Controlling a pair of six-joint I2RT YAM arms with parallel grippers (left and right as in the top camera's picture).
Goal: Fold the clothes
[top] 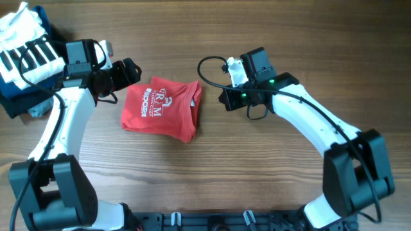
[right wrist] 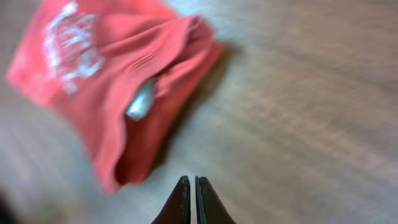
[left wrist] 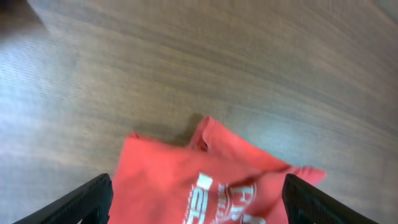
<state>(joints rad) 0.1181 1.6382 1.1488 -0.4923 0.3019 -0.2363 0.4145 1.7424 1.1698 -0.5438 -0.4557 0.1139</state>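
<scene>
Shirt [top: 160, 108], red with white lettering on top, lies folded into a rough rectangle on the table [top: 257, 173], a little left of its middle. Its collar end points toward the right side, where the folded layers gape slightly.

The left gripper [top: 125, 82] sits just beside the shirt's left edge. In the left wrist view its fingers [left wrist: 81, 200] stand wide apart with nothing between them but the shirt lying flat on the wood, so it is open and grips nothing.

The right gripper [top: 226, 99] is near the shirt's right edge but apart from it. In the right wrist view its fingertips [right wrist: 185, 194] are pressed together, closed on nothing.

A white striped garment [top: 29, 54] rests on navy clothes [top: 16, 102] at the far left corner.
</scene>
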